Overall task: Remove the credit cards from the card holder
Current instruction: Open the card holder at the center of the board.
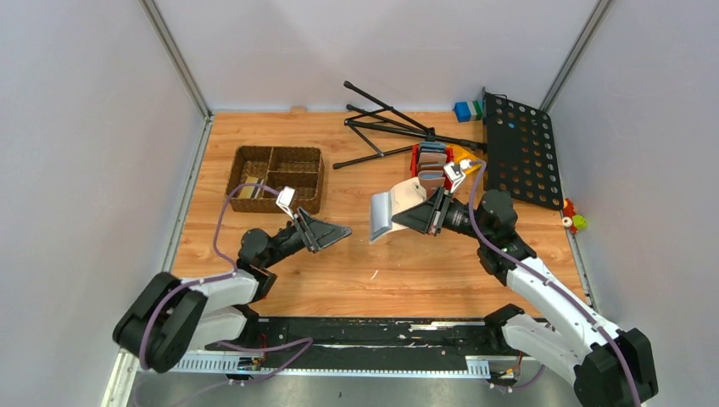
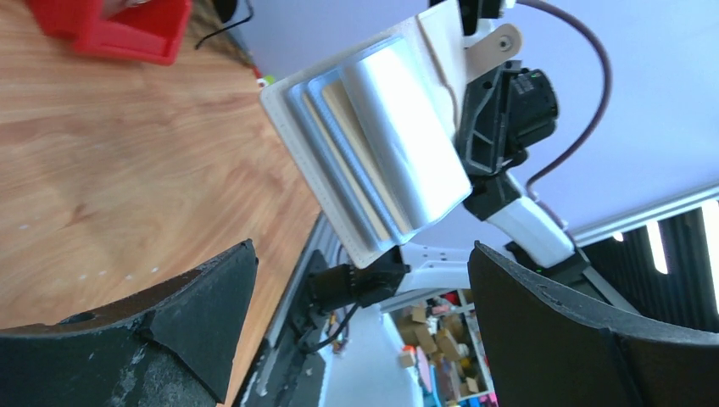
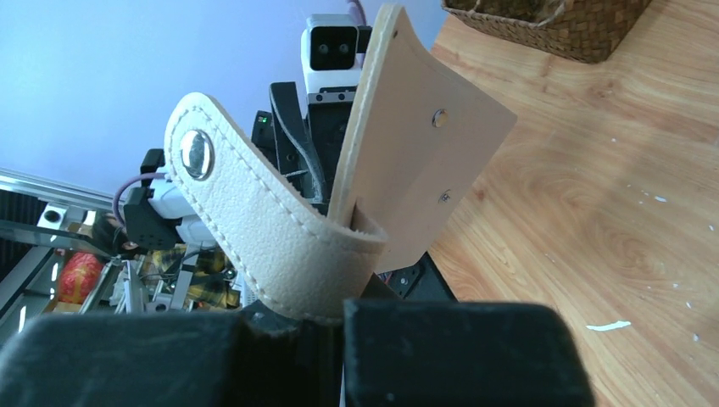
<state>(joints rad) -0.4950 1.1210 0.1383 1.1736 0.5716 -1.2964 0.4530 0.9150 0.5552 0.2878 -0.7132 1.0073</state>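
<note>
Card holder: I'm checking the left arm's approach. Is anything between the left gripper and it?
Nothing visible. The open left gripper faces the card holder, which the right gripper holds up off the table; only air separates them. Its pockets, a tan card showing, face that gripper.

Pale grey panel walls (image 1: 85, 127) are enclosing the light-brown wood-grain desk (image 1: 365, 263) on three sides, with silver metal posts (image 1: 174, 55) standing at the back corners. Beyond the enclosure, white strip lights (image 2: 657, 246) are glowing overhead.
</note>
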